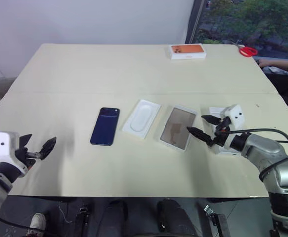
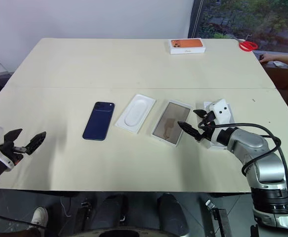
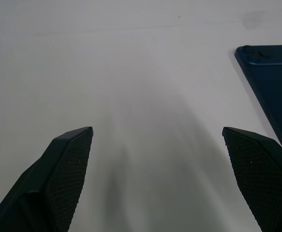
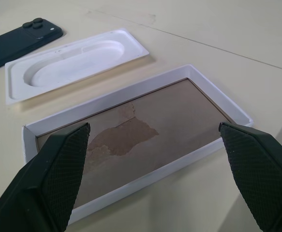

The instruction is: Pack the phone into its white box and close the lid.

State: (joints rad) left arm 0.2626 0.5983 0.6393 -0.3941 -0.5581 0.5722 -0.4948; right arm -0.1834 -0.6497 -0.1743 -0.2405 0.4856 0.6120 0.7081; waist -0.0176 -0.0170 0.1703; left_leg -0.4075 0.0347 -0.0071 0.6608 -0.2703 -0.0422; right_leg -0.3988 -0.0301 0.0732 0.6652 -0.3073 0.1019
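Observation:
The dark blue phone (image 1: 104,126) lies back up on the table, left of centre. Right of it, past a white insert, sits the white box (image 1: 178,127), an open tray with a greyish-brown inside. My right gripper (image 1: 197,124) hovers open at the box's right edge, pointing at it, with nothing between its fingers. The lid (image 1: 214,110) lies under and behind that gripper, mostly hidden. My left gripper (image 1: 37,143) stands open and empty near the table's front left, well left of the phone (image 3: 271,92).
A thin white insert (image 1: 141,118) with an oval recess lies between phone and box. An orange-topped white box (image 1: 188,51) and red scissors (image 1: 247,51) sit at the table's far right. A person's arm (image 1: 282,64) rests by the far right edge.

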